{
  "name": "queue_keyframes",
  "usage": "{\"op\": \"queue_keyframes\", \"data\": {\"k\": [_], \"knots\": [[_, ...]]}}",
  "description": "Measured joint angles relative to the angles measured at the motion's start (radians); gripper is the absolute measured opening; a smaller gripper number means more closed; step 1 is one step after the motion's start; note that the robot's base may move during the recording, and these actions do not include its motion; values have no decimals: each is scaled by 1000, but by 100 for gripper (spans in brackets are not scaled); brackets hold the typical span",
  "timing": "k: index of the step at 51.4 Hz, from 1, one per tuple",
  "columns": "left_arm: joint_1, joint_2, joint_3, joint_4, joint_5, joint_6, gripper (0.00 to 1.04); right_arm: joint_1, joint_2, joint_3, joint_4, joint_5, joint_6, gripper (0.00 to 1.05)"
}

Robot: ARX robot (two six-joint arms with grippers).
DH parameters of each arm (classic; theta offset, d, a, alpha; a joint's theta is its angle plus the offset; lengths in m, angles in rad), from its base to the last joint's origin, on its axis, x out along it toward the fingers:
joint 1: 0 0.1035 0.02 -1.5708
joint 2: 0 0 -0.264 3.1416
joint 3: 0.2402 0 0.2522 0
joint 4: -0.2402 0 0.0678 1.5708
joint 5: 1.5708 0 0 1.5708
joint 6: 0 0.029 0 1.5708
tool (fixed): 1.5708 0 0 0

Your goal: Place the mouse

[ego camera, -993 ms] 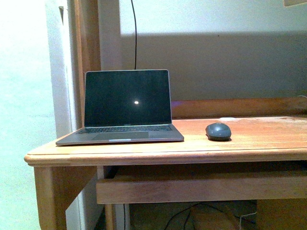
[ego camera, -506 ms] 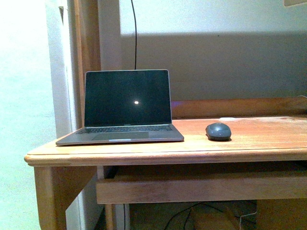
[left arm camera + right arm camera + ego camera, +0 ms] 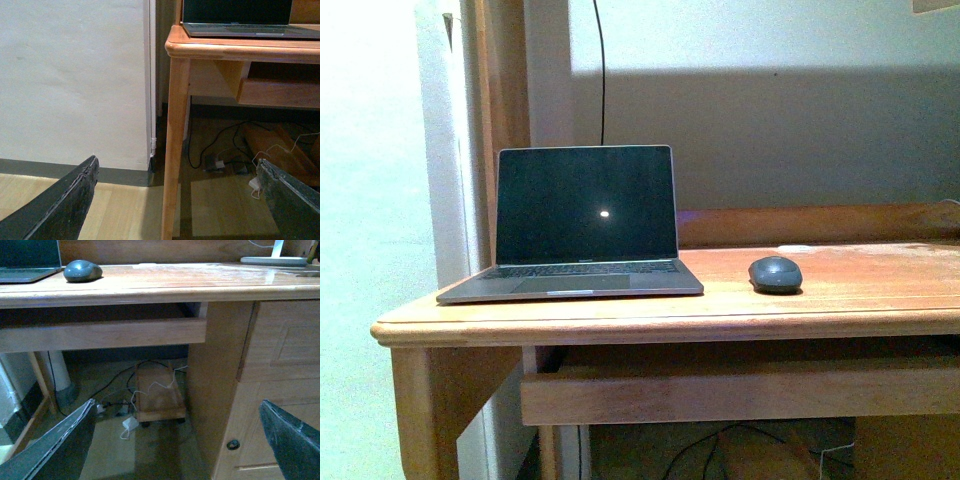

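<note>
Nothing had moved since earlier. Front view: the mouse (image 3: 775, 274) lay near the worktop's (image 3: 860, 295) front edge, beside the laptop (image 3: 585, 215). Left wrist view: the left claw (image 3: 177, 162) gaped apart, empty. Right wrist view: the right claw (image 3: 176, 402) gaped apart too, empty.

A laptop (image 3: 582, 225) stands open on the left end of a desk (image 3: 720, 325), with the mouse (image 3: 775, 273) on the desktop to its right, near but apart. Behind both runs the desk's back rail (image 3: 820, 225), then the wall (image 3: 770, 130), where a cable (image 3: 601, 70) drops behind the laptop. Beneath the desktop, cords (image 3: 122, 407) lie on the floor, and a drawer unit (image 3: 280, 390) stands under the right end.
</note>
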Motion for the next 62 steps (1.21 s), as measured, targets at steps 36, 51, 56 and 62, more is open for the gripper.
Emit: {"op": "queue_keyframes", "data": {"k": [36, 51, 56, 62], "knots": [[0, 0, 0, 0, 0, 0, 97, 0, 0, 0, 0, 0, 0, 97], [0, 0, 0, 0, 0, 0, 97, 0, 0, 0, 0, 0, 0, 97], [0, 0, 0, 0, 0, 0, 97, 0, 0, 0, 0, 0, 0, 97], [0, 0, 0, 0, 0, 0, 97, 0, 0, 0, 0, 0, 0, 97]]}}
